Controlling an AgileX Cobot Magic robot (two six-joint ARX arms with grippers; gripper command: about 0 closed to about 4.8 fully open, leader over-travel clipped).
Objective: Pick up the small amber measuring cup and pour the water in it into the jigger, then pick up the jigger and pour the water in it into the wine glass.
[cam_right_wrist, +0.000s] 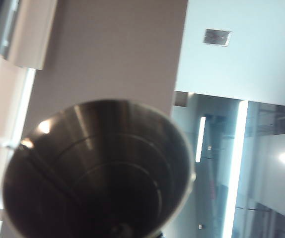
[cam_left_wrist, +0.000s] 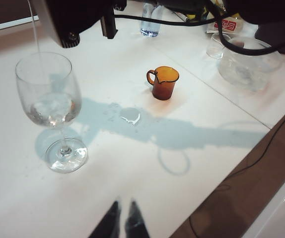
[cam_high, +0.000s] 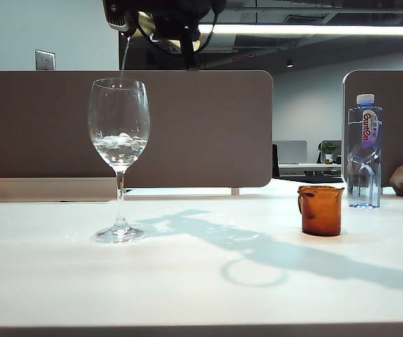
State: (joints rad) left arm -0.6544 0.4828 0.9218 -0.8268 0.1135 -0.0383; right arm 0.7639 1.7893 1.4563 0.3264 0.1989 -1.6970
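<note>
The wine glass (cam_high: 119, 140) stands at the left of the table, with water in its bowl. Above it, my right gripper (cam_high: 161, 21) is shut on the gold jigger (cam_high: 145, 27), which is tipped sideways. A thin stream of water (cam_high: 124, 56) falls from the jigger into the glass. The right wrist view looks into the jigger's shiny open cone (cam_right_wrist: 98, 168), and the fingers are hidden behind it. The small amber measuring cup (cam_high: 321, 210) stands upright at the right, untouched. My left gripper (cam_left_wrist: 123, 210) hangs shut and empty over the table's near part, away from the wine glass (cam_left_wrist: 50, 99) and cup (cam_left_wrist: 163, 83).
A clear water bottle (cam_high: 364, 151) with a white cap stands behind the amber cup. A small puddle (cam_left_wrist: 130, 115) lies on the table between glass and cup. A clear bowl (cam_left_wrist: 249, 64) and a small tumbler (cam_left_wrist: 215, 45) sit farther off. A cable trails past the table edge (cam_left_wrist: 217, 163).
</note>
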